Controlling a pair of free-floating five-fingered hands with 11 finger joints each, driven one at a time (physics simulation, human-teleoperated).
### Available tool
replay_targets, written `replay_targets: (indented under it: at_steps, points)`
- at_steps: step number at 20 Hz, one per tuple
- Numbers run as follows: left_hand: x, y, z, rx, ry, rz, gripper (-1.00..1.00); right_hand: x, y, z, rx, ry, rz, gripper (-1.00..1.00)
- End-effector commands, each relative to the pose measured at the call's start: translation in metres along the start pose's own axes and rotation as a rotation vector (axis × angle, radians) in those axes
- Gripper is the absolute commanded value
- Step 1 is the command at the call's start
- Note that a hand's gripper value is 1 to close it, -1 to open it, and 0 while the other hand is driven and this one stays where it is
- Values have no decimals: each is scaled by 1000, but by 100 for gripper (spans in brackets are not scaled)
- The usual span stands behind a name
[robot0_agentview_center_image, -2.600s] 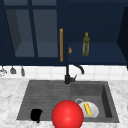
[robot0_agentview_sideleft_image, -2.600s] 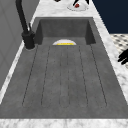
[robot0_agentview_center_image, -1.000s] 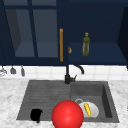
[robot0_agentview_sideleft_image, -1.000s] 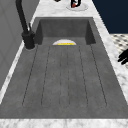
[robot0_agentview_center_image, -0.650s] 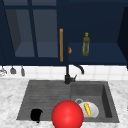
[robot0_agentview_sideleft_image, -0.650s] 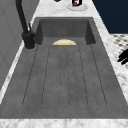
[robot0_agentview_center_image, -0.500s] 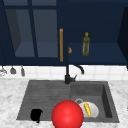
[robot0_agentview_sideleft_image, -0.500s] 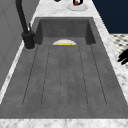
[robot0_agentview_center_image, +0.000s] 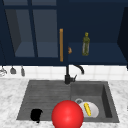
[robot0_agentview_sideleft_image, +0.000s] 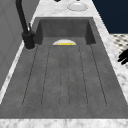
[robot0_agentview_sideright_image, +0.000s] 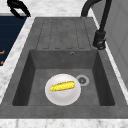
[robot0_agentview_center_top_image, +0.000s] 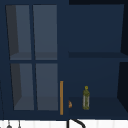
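Observation:
My left hand (robot0_agentview_center_image: 36, 115) hovers at the front left corner of the sink's ribbed drainboard (robot0_agentview_center_image: 45, 96), fingers relaxed and holding nothing. In the left side view this hand (robot0_agentview_sideleft_image: 123, 57) hangs over the front counter edge, and in the right side view the same hand (robot0_agentview_sideright_image: 17, 7) sits at the far left. A white plate (robot0_agentview_sideright_image: 62, 96) with a yellow corn cob (robot0_agentview_sideright_image: 62, 86) lies in the sink basin (robot0_agentview_sideright_image: 41, 75). A large red ball (robot0_agentview_center_image: 67, 115) shows at the sink's front edge, partly covering the plate (robot0_agentview_center_image: 93, 110).
A black faucet (robot0_agentview_center_image: 68, 75) stands behind the sink. In the open blue wall cabinet (robot0_agentview_center_top_image: 100, 30) are a green bottle (robot0_agentview_center_top_image: 86, 98) and a small orange thing (robot0_agentview_center_top_image: 70, 104) beside a door with an orange handle (robot0_agentview_center_top_image: 61, 97). Utensils (robot0_agentview_center_image: 12, 70) hang at the left wall.

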Motion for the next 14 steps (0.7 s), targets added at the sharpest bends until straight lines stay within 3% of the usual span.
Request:
replay_targets:
  at_steps: [1,6,14]
  points:
    - [0,0,0,0,0,0,0,18,-24,18,-30,20,-27,100]
    - [0,0,0,0,0,0,0,43,-40,35,-19,19,-41,100]
    - [0,0,0,0,0,0,0,97,-40,62,-41,-4,-35,100]
